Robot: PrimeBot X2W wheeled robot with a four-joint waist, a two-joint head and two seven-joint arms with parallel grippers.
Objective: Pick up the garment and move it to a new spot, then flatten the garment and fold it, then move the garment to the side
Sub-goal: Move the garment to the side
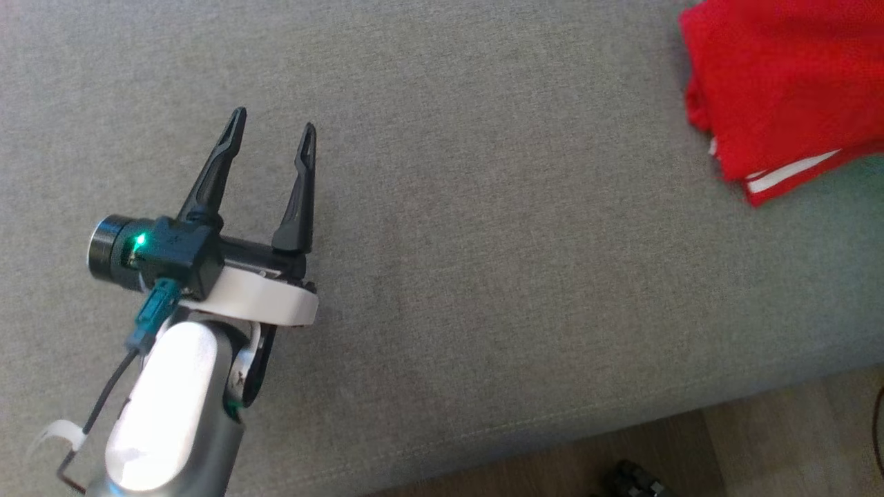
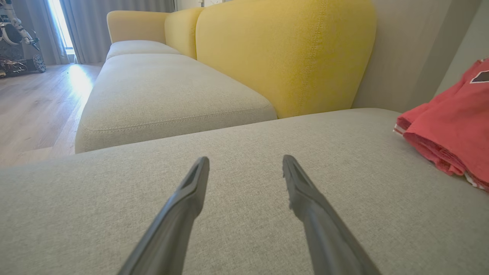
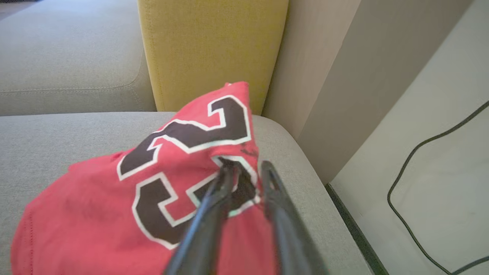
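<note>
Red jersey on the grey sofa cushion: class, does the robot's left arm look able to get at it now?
Probably yes: only bare grey fabric cushion lies between the open left pincer and the red jersey, though it is a long sideways stretch.

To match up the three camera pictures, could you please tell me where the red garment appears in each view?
Head view: the red garment lies in the upper right corner, on the grey seat cushion.
Left wrist view: the red garment sits at the right edge.
Right wrist view: the red garment spreads from centre to lower left, with its dark number showing.
Shared landmark: the grey seat cushion under it.
</note>
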